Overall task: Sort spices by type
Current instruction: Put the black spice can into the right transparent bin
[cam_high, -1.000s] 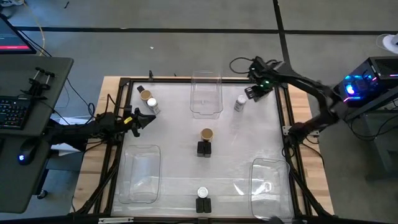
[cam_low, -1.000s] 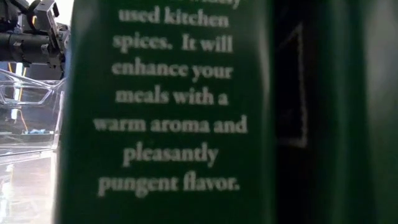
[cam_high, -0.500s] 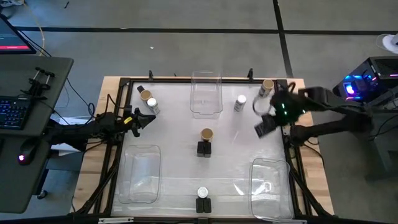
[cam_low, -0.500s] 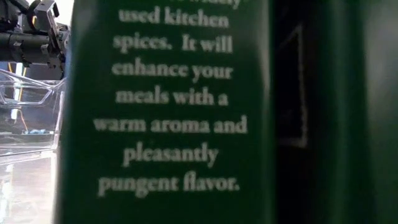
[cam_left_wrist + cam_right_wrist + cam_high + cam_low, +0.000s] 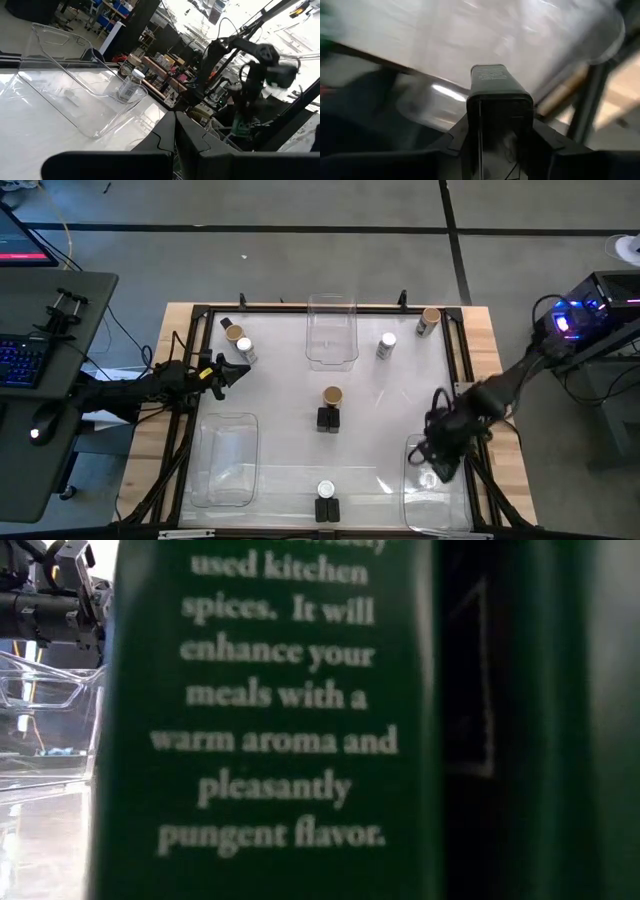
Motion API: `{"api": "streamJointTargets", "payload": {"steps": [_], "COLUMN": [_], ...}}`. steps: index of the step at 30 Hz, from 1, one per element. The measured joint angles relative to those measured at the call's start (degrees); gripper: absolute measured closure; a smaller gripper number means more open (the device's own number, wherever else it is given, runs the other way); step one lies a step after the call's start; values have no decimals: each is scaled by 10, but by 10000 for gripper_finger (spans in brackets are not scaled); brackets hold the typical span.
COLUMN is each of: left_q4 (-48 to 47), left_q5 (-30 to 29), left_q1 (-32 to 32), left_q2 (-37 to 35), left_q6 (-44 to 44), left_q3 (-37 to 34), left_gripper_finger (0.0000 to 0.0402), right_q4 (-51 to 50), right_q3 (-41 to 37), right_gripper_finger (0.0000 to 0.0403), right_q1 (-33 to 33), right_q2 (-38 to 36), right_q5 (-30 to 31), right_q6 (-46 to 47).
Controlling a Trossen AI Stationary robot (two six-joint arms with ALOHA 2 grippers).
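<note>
Left gripper (image 5: 240, 372) idle at the table's left edge, fingers pressed together, nothing in them. Far left: tan-lid jar (image 5: 234, 334) and white-lid jar (image 5: 244, 348) touching. Centre: tan-lid jar (image 5: 332, 396) just behind a black box (image 5: 328, 419); near edge: white-lid jar (image 5: 325, 490) behind another black box (image 5: 327, 510). Far right: white-lid jar (image 5: 386, 345), tan-lid jar (image 5: 429, 320). Right gripper (image 5: 437, 462) over the near-right clear bin (image 5: 430, 500), fingers clamped on a black box (image 5: 496, 97).

Clear glossy plastic bins (image 5: 332, 330), wooden table (image 5: 486, 345) edges, glossy white tabletop sheet (image 5: 385, 405).
</note>
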Motion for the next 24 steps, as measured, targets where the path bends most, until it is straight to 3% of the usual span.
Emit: {"api": "streamJointTargets", "payload": {"steps": [3, 6, 15, 24], "left_q4": [0, 0, 0, 0], "left_q5": [0, 0, 0, 0], "left_q1": [0, 0, 0, 0], "left_q2": [0, 0, 0, 0], "left_q6": [0, 0, 0, 0], "left_q3": [0, 0, 0, 0], "left_gripper_finger": [402, 402, 401, 401], "right_q4": [4, 5, -4, -23], "right_q3": [-29, -65, -130, -145], "right_gripper_finger": [287, 287, 287, 287], "right_q1": [19, 24, 8, -15], "right_q2": [25, 27, 9, 9], "right_q5": [-39, -39, 19, 86], "right_q6": [0, 3, 28, -34]}}
